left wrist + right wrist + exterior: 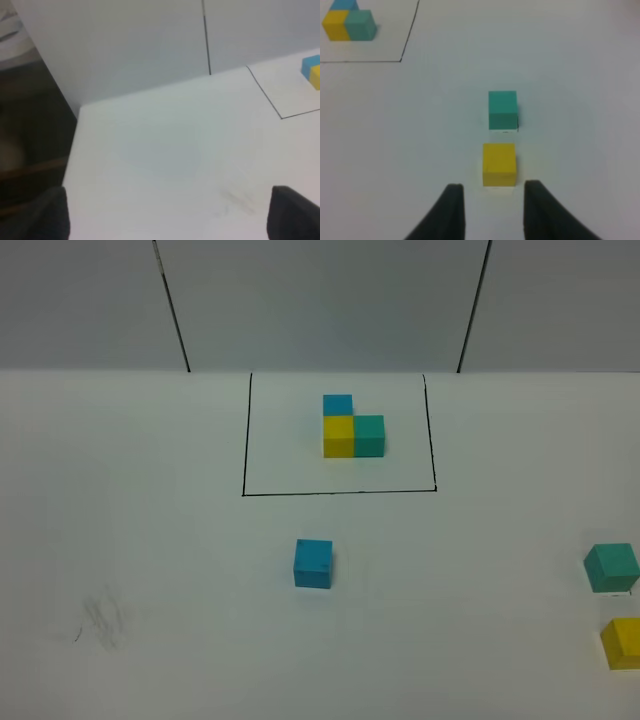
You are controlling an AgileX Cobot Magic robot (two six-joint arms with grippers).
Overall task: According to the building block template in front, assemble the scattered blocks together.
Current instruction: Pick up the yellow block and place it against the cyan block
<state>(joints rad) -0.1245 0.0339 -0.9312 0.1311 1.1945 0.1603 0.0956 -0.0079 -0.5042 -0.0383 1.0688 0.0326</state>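
The building block template [353, 428] stands inside a black drawn rectangle at the back middle: blue behind yellow, teal to its right. It also shows in the right wrist view [347, 22]. The loose sky-blue cube [313, 563] sits in the table's middle. The loose teal cube [611, 567] [502, 110] and yellow cube [625, 642] [499, 164] sit at the far right. My right gripper [492, 200] is open and empty, just short of the yellow cube. My left gripper [167, 210] is open and empty over bare table at the left. Neither gripper shows in the high view.
The white table [150, 540] ends at a grey back wall. In the left wrist view the table's left edge [72, 145] drops off to a dark floor. Faint scuff marks [100, 622] lie at the front left.
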